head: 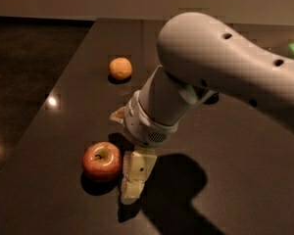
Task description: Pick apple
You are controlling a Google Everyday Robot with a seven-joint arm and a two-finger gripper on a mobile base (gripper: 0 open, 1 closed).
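No legible text or markings

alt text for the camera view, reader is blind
The robot's gripper hangs low over a dark glossy table, right beside a red apple; contact cannot be told. A smaller orange fruit lies farther back, and the white arm fills the upper right.

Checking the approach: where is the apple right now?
In the camera view the apple sits low and left on the dark table, with the gripper close beside it and the orange fruit farther back.
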